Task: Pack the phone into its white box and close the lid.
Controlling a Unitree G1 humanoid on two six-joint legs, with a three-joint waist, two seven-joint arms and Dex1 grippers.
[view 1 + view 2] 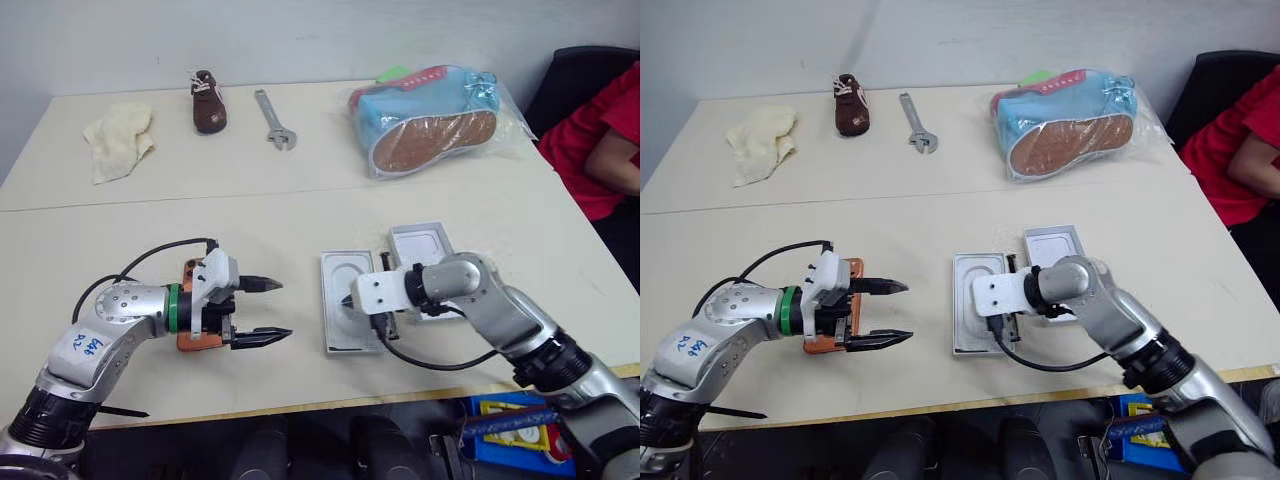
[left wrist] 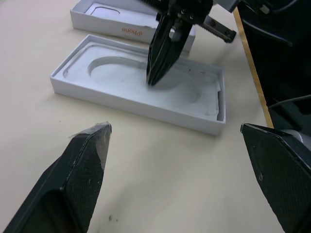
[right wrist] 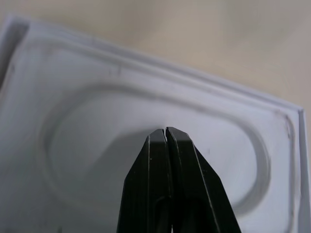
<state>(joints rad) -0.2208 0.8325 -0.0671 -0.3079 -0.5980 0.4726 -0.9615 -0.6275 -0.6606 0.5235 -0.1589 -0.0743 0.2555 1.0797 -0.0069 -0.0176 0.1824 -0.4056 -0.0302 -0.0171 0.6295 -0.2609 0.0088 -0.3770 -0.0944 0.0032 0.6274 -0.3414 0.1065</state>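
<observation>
The white box (image 1: 350, 347) lies near the table's front edge, with a flat white insert (image 2: 126, 73) with an oval recess in it. My right gripper (image 1: 347, 298) is shut with nothing between its fingers, and its tips (image 3: 165, 130) are at the insert's recess. Just right of the box, the lid (image 1: 420, 243) lies open side up. The orange phone (image 1: 825, 345) lies flat under my left wrist, mostly hidden. My left gripper (image 1: 283, 308) is open and empty, pointing toward the box from its left.
At the back lie a cream cloth (image 1: 118, 135), a small brown shoe (image 1: 208, 103), a wrench (image 1: 275, 120) and a bagged blue shoe (image 1: 435, 115). A person in red (image 1: 600, 150) sits at the right. Bare table lies between my left gripper and the box.
</observation>
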